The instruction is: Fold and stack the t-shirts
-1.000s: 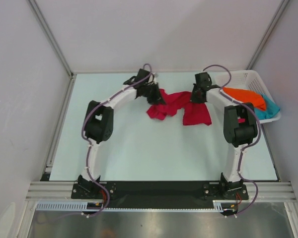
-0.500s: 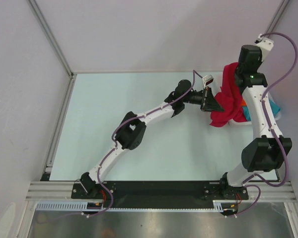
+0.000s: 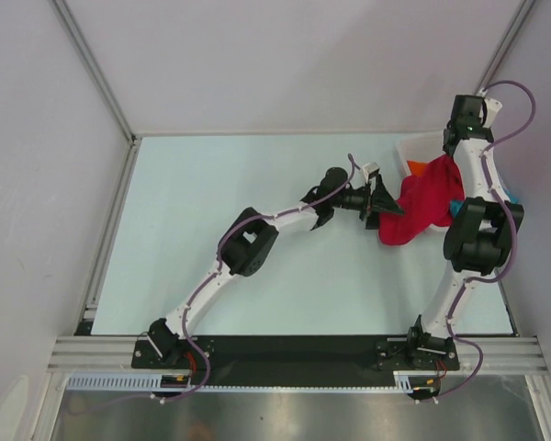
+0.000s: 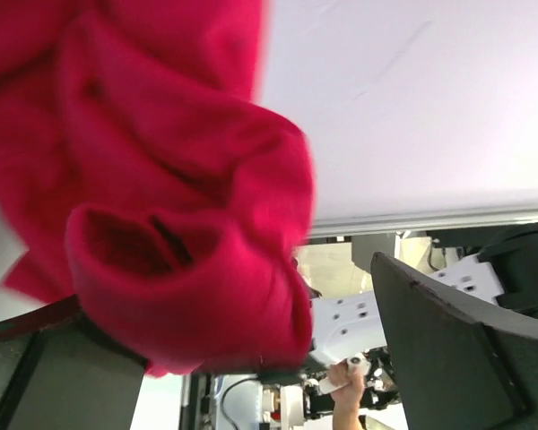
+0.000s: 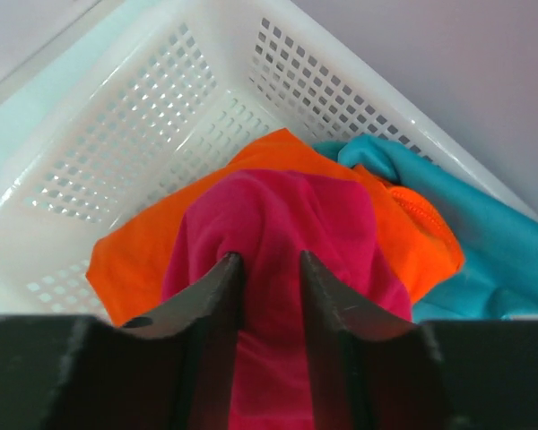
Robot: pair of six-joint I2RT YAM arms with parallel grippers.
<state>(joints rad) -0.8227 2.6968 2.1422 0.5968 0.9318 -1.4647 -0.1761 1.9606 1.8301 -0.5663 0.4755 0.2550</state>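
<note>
Pale tabletop [image 3: 235, 209] lies below; the right gripper [image 5: 267, 267], clamped on the soft crimson red t-shirt [image 3: 421, 207], hangs it above the white plastic lattice basket [image 5: 161, 116]. Against its lower fold the left gripper [image 3: 383, 197] gapes wide; closing late could miss, leaving cloth bunched.

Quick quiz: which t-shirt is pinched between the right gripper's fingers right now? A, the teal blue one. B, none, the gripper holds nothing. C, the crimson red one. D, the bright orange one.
C: the right wrist view shows the right gripper with its fingers closed on a fold of the crimson red t-shirt, while the orange t-shirt and the teal blue t-shirt lie ungripped behind it.
</note>
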